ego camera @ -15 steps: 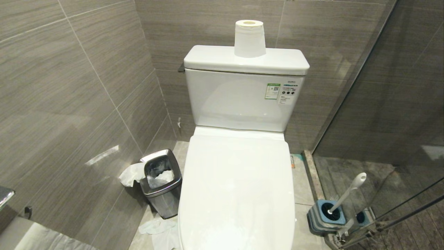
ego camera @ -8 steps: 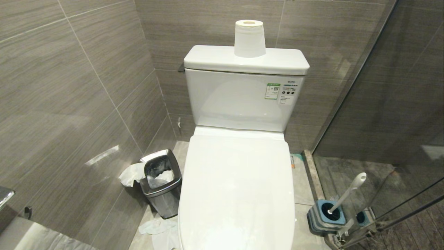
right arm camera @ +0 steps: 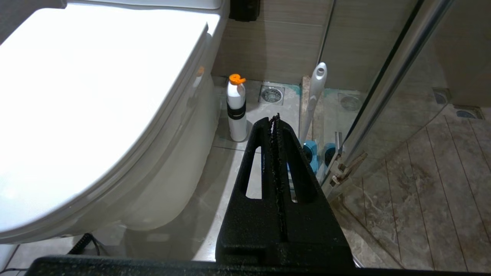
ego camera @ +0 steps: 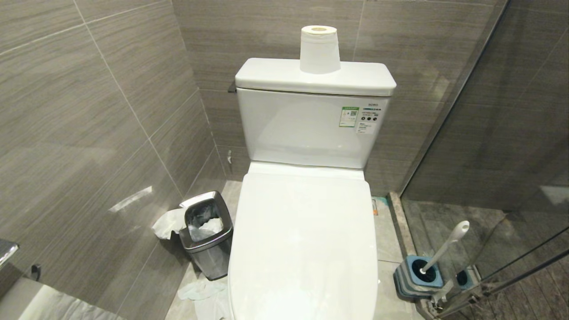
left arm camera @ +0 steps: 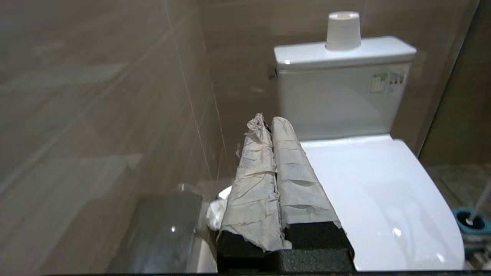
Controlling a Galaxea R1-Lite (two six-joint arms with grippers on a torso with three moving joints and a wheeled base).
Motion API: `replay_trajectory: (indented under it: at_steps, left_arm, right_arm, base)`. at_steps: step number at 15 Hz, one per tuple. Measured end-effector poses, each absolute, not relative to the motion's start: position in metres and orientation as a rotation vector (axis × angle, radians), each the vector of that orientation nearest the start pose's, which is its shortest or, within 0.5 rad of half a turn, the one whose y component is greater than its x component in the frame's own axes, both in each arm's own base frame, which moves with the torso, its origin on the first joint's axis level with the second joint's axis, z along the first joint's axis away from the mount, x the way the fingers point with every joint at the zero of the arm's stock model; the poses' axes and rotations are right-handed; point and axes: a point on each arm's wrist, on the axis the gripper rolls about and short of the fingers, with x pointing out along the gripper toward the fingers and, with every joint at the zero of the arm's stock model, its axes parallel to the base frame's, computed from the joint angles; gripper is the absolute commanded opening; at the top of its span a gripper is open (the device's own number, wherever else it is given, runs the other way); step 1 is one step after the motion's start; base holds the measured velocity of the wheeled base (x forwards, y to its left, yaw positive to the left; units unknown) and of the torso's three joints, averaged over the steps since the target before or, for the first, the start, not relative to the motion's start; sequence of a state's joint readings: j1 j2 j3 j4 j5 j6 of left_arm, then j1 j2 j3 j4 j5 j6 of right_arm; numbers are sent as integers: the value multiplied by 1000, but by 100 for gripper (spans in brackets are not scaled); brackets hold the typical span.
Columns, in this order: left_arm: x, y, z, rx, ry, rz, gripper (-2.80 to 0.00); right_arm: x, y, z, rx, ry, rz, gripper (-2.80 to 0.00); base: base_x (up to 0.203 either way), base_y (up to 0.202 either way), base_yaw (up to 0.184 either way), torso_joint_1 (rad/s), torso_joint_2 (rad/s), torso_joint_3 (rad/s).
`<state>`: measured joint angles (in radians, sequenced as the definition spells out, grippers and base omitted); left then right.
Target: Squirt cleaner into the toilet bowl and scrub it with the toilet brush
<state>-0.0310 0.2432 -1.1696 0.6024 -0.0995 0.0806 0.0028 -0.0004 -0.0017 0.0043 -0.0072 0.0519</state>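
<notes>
The toilet's white lid (ego camera: 302, 240) is down, so the toilet bowl is hidden beneath it. The toilet brush (ego camera: 446, 246) leans in its blue-topped grey holder (ego camera: 418, 278) on the floor to the toilet's right; only the white handle shows. A cleaner bottle is in view. Neither arm appears in the head view. My left gripper (left arm camera: 266, 120) is shut with nothing in it, its fingers (left arm camera: 291, 168) wrapped in greyish paper, beside the lid's left edge. My right gripper (right arm camera: 275, 119) is shut and holds nothing, low by the toilet's right side, pointing toward the brush handle (right arm camera: 316, 92).
A white bottle with an orange cap (right arm camera: 236, 111) stands on the floor by the toilet's right side. A steel waste bin (ego camera: 206, 231) with tissue sits left of the toilet. A paper roll (ego camera: 319, 49) tops the tank (ego camera: 306, 129). A glass shower door (ego camera: 489, 133) closes off the right.
</notes>
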Motion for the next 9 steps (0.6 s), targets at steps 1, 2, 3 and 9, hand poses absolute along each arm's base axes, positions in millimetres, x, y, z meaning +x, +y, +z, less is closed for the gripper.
replay_trajectory:
  at_steps: [1,2,3,9]
  left_arm:
    - [-152,1,278,92,-309,-119,-280]
    - [-155,0,265,93,-298,-118,-280]
    - [-156,-1,251,94,-291,-114,-280]
    - [-113,-1,201,125,-299,-26,-280]
  right_arm:
    - [-23,0,75,52,2,-5,-280]
    - [-23,0,75,52,2,-5,-280]
    - [-23,0,75,52,2,-5,-280]
    - [-23,0,76,52,2,-5,-280]
  base:
    - [0,0,0,0,0,0]
    - [0,0,0,0,0,0]
    - [0,0,0,0,0,0]
    - [0,0,0,0,0,0]
